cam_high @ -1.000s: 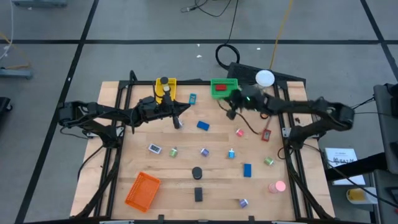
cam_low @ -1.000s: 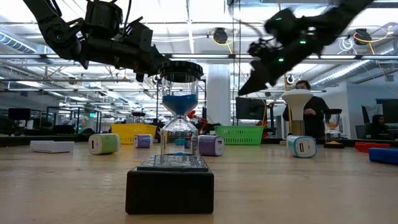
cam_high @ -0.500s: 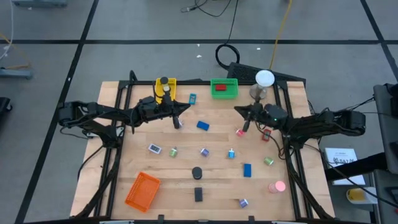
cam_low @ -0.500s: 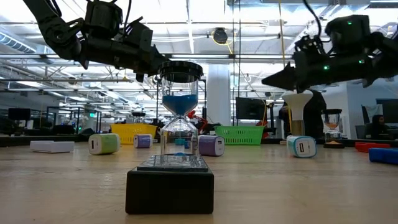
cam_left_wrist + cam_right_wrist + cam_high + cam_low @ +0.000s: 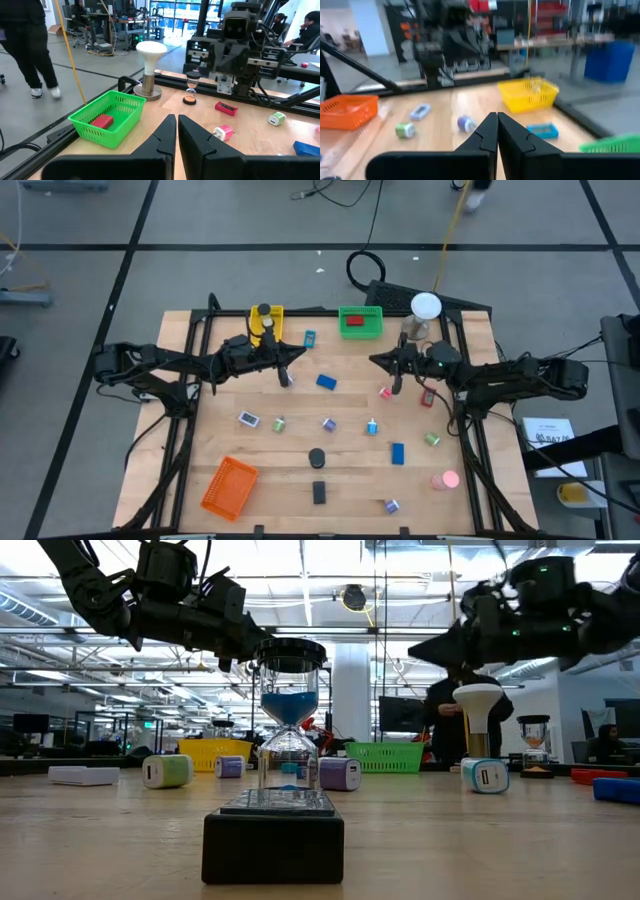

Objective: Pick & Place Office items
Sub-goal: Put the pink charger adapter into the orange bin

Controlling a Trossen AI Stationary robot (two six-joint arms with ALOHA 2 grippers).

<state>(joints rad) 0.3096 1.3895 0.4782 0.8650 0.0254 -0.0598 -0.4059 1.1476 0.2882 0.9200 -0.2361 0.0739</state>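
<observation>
The office items lie scattered on the wooden table (image 5: 180,430): a blue block (image 5: 326,381), a second blue block (image 5: 398,453), a black disc (image 5: 317,457), a black block (image 5: 319,492), a pink round piece (image 5: 446,479) and small USB chargers. A red block (image 5: 102,121) lies in the green basket (image 5: 361,321). My left gripper (image 5: 291,361) hovers shut and empty near the yellow basket (image 5: 267,321). My right gripper (image 5: 377,361) hovers shut and empty just near of the green basket, above a small pink piece (image 5: 385,392). In the low view both grippers (image 5: 262,652) (image 5: 415,648) are well above the table.
A white ball on a grey stand (image 5: 424,310) sits at the far right corner, beside my right arm. An orange basket (image 5: 230,485) lies at the near left. An hourglass on a black base (image 5: 289,740) stands close to the low camera. A person (image 5: 450,720) stands beyond the table.
My right gripper has drawn back from over the green basket toward the table's near-right and tipped from slanting down to about level. It then crept slightly back toward the left. My left arm has kept still, and no item on the table has moved.
</observation>
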